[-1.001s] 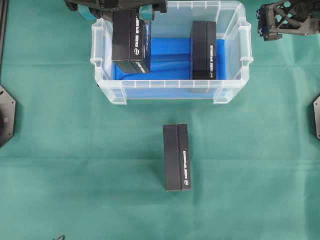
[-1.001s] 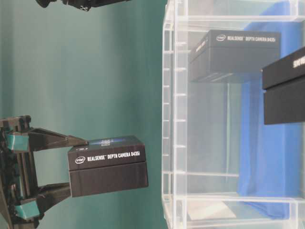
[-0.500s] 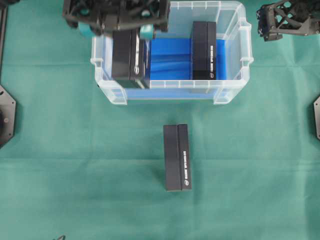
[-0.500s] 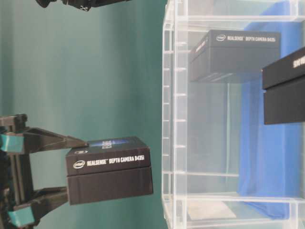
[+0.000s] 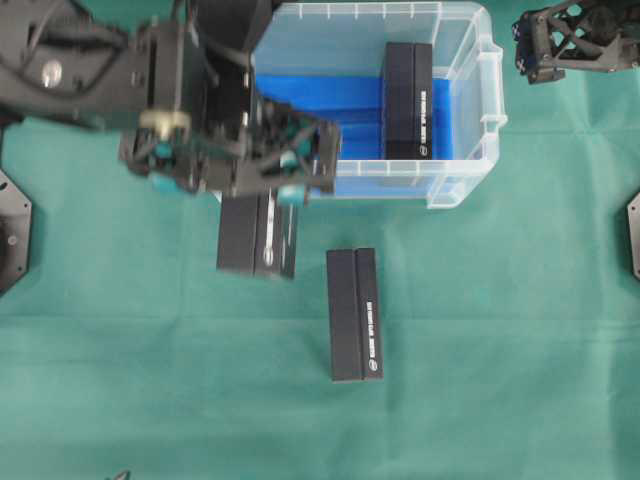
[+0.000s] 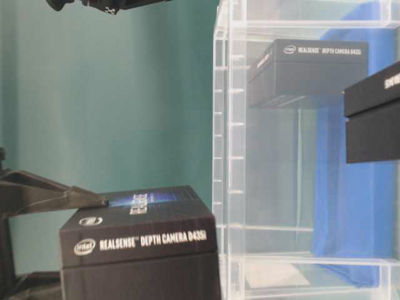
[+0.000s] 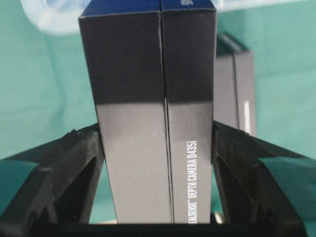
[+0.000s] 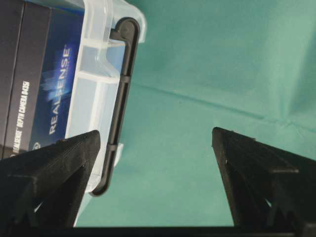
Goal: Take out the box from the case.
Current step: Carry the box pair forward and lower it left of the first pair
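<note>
The box (image 5: pixel 256 235), a stiff, smooth-sided black carton that looks light, hangs over the green cloth (image 5: pixel 480 350) just outside the case (image 5: pixel 470 180), pinched across its two broad faces by the left gripper (image 7: pixel 157 148). Its long axis runs away from the case wall, printed edge up. The right gripper (image 8: pixel 155 148) idles spread wide beside the case handle; whether the box touches the cloth is hard to tell.
</note>
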### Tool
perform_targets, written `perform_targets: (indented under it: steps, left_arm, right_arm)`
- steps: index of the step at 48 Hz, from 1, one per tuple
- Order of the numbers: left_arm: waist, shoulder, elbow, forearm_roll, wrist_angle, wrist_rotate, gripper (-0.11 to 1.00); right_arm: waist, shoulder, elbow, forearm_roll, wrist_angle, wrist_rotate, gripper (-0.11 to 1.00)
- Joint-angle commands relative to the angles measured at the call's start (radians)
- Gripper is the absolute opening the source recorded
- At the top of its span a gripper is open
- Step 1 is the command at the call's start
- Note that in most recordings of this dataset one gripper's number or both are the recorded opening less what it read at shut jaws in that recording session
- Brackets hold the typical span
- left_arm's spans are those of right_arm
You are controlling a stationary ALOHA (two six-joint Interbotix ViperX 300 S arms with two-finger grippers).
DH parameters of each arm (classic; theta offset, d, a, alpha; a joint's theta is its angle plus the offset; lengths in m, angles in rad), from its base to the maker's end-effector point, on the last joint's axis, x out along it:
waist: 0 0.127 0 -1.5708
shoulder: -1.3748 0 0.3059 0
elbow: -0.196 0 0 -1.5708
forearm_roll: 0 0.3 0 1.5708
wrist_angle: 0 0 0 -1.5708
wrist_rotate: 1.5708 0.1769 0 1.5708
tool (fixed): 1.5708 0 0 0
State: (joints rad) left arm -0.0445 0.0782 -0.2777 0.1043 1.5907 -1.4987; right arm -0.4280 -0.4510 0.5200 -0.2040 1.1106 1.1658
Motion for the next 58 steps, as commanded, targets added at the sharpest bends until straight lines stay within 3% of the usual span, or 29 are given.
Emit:
perform_targets:
  steps: [1, 14, 26, 41, 58]
  left_arm:
    - [-0.041, -0.044, -0.015, 0.006, -0.003, -0.028, 0.61]
    - [-0.152, -0.043, -0.014, 0.005, 0.020, -0.163, 0.61]
    - [-0.178, -0.044, 0.002, 0.009, 0.032, -0.193, 0.61]
    - [-0.190, -0.049, 0.107, 0.012, -0.014, -0.222, 0.61]
    - [-0.221, -0.055, 0.301, 0.021, -0.218, -0.290, 0.61]
  right_arm:
    - [0.005, -0.009, -0.011, -0.003, -0.003, -0.002, 0.92]
    - [0.015, -0.011, -0.011, -0.003, -0.002, -0.002, 0.92]
    - [0.017, -0.011, -0.011, -0.002, -0.002, -0.002, 0.92]
    - [0.018, -0.011, -0.011, -0.003, -0.002, 0.000, 0.92]
    - [0.018, -0.011, -0.009, -0.003, 0.002, 0.000, 0.92]
